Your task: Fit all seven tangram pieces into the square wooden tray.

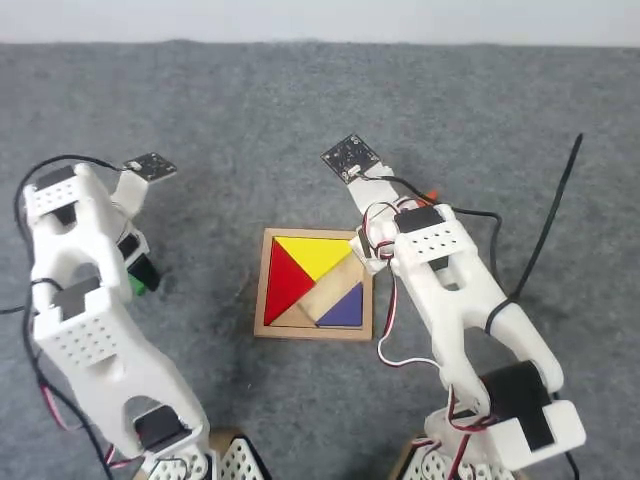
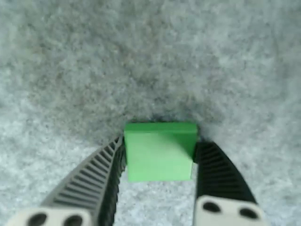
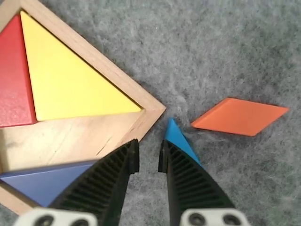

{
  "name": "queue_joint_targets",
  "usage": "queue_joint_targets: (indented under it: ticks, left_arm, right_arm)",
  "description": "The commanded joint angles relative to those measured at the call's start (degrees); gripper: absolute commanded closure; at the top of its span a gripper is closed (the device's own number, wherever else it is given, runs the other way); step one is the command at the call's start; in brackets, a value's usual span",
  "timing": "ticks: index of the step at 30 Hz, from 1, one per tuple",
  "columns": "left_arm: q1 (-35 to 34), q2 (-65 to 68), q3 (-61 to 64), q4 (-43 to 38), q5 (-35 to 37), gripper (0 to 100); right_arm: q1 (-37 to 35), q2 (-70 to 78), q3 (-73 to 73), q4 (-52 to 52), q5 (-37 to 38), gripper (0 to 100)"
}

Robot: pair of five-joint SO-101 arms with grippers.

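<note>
Left hand (image 2: 160, 147) tight around green piece (image 2: 160, 157), well apart from tray (image 1: 263, 285)

Soft, even light falls from above on the grey counter (image 1: 200, 100), bright in the high view. The white arms (image 1: 100, 340) throw faint, diffuse shadows beside them. In the left wrist view a dark shadow pools along the far edge of the green piece (image 2: 160, 150). In the right wrist view the orange piece (image 3: 240, 115) and the tray (image 3: 94, 61) cast thin, soft shadows.
</note>
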Motion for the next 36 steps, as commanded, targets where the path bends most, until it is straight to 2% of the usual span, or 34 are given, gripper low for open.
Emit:
queue_joint_targets:
  ticks: [1,5,10,15,20,26,30,36]
  left_arm:
    - [-0.4,-1.8,0.5,2.9,-0.4,83]
    - [0.0,-7.4,5.7,3.0,-0.4,83]
    - [-0.1,-15.7,14.0,-0.6,0.5,83]
    - [0.3,-22.3,16.7,-0.7,8.4,83]
    - [2.7,-26.0,16.8,3.9,20.3,83]
    - [9.1,-30.6,19.1,7.3,44.0,83]
    - [16.1,-38.6,25.5,6.6,55.2,83]
    - [28.0,-55.8,37.1,-1.7,65.1,83]
  right_arm:
    - [0.9,-0.7,-0.4,-1.2,0.7,90.5]
    - [0.9,-0.7,-0.4,-1.1,0.7,90.5]
    - [0.9,-0.7,-0.4,-1.1,0.7,90.5]
    - [0.9,-0.7,-0.4,-1.1,0.7,90.5]
    - [0.9,-0.6,-0.4,-1.1,0.7,90.5]
    - [1.3,-1.0,-0.4,-0.9,0.6,90.5]
    - [2.9,-1.3,-0.7,-0.8,0.6,90.5]
    - [4.3,-6.1,0.1,0.9,0.1,90.5]
